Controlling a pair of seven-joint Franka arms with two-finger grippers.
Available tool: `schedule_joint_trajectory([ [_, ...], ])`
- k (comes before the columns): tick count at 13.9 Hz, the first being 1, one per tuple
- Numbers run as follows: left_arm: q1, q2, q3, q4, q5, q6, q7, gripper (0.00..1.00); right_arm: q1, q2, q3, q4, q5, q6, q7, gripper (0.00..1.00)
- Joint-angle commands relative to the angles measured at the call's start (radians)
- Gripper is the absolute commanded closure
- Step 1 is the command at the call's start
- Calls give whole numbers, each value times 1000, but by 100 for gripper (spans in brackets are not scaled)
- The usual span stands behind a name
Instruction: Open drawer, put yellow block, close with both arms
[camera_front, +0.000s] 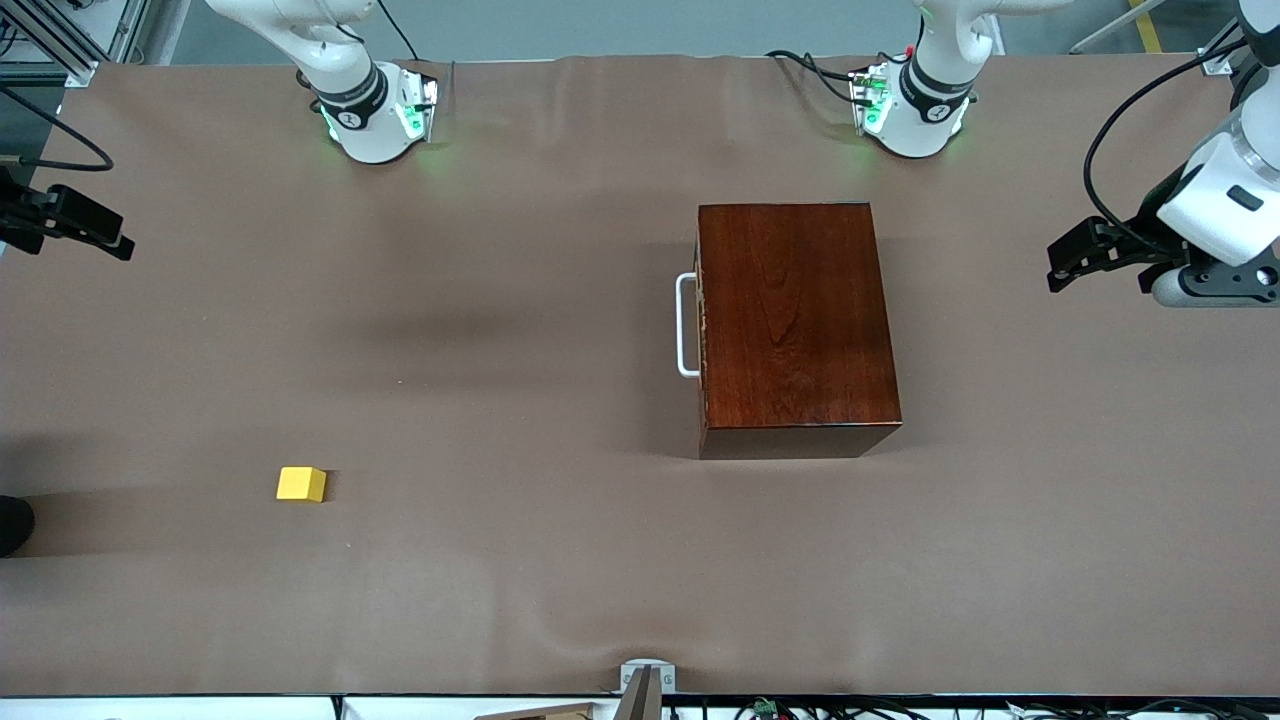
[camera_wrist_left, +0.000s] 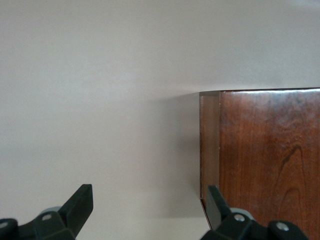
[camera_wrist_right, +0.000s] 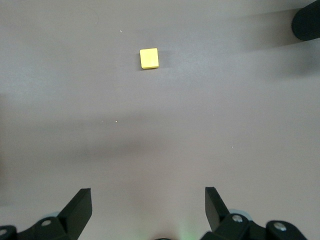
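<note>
The dark wooden box (camera_front: 795, 325) sits right of centre in the front view, its drawer (camera_front: 702, 325) shut flush, the white handle (camera_front: 686, 325) jutting from the edge that faces the right arm's end of the table. The yellow block (camera_front: 301, 484) lies alone in the lower left of that view, well apart from the box, with bare brown table (camera_front: 500, 560) all round it.

The left gripper (camera_front: 1072, 258) hangs at the right edge of the front view — fingers spread wide, holding nothing, over the table near the box's corner. The right gripper (camera_front: 100, 232) hangs at the left edge, jaws likewise wide apart and empty, over open tabletop — the block shows ahead of it in the right wrist view.
</note>
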Motion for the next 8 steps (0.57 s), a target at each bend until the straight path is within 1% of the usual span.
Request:
schedule_joint_trajectory([
  [1, -73, 31, -41, 59, -14, -1, -17, 0, 1, 1, -1, 5, -3, -2, 5, 0],
  [2, -108, 59, -65, 87, -14, -3, -40, 0, 1, 1, -1, 5, -5, -2, 5, 0],
  [5, -220, 146, -105, 150, -17, -3, -163, 0, 1, 12, -1, 5, -8, 0, 5, 0],
  [8, -392, 238, -107, 240, -16, -1, -451, 0, -9, 55, -3, 5, -11, 50, -1, 0],
])
